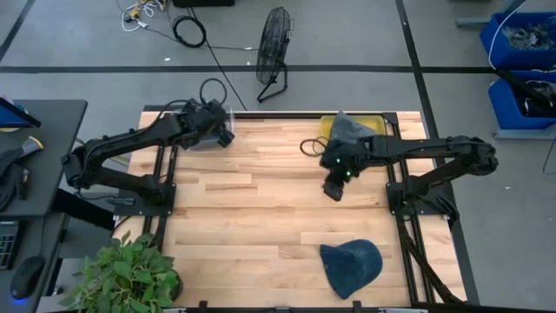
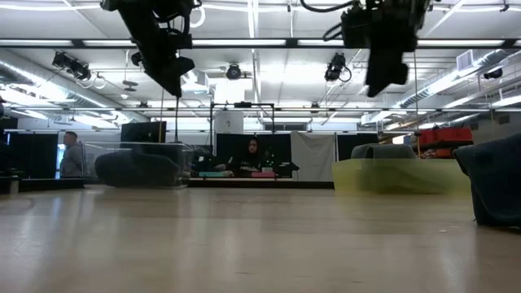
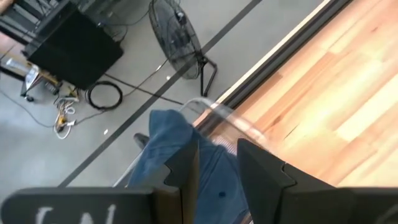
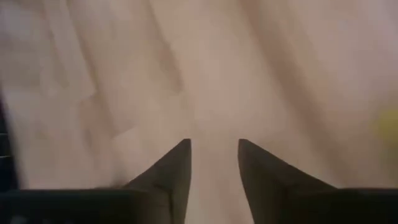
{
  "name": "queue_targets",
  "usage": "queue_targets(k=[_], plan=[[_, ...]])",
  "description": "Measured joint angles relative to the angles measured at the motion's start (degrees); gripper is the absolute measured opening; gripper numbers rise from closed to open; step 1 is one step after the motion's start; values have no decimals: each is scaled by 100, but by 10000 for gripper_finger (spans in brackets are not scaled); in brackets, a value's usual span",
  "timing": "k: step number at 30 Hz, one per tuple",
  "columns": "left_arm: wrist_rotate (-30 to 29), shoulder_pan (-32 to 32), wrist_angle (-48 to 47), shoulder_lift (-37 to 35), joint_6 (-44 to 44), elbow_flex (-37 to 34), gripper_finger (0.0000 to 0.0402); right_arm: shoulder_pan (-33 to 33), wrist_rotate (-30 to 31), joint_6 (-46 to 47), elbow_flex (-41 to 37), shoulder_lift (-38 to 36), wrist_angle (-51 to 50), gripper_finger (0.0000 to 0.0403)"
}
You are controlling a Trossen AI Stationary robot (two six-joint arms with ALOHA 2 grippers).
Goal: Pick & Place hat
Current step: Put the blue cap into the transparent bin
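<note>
A dark blue hat [image 1: 352,265] lies flat on the wooden table near its near edge, toward the right; it also shows in the low view [image 2: 496,183]. A grey hat [image 1: 349,130] sits in a yellow bin [image 1: 380,122] at the far edge. A denim-blue hat [image 3: 168,143] lies inside a clear bin [image 3: 233,118] at the far left corner. My left gripper [image 3: 214,152] is open and hangs well above that bin [image 2: 167,69]. My right gripper [image 1: 333,189] is open [image 4: 214,146], raised over bare wood right of the table's middle.
A floor fan [image 1: 274,48] and cables lie beyond the far edge. A potted plant [image 1: 122,274] stands at the near left corner. A black cable loop [image 1: 311,146] on my right arm hangs in the air. Bare wood lies between the bins and the dark blue hat. People show in the room behind.
</note>
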Motion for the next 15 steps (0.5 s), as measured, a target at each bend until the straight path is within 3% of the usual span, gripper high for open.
queue_targets(k=[5,15], plan=[[-1,-91,29,0,0,0,113,794,-403,1866,0,0,-327,153],[-1,-92,-16,0,0,0,112,2962,-535,5932,0,294,-500,153]])
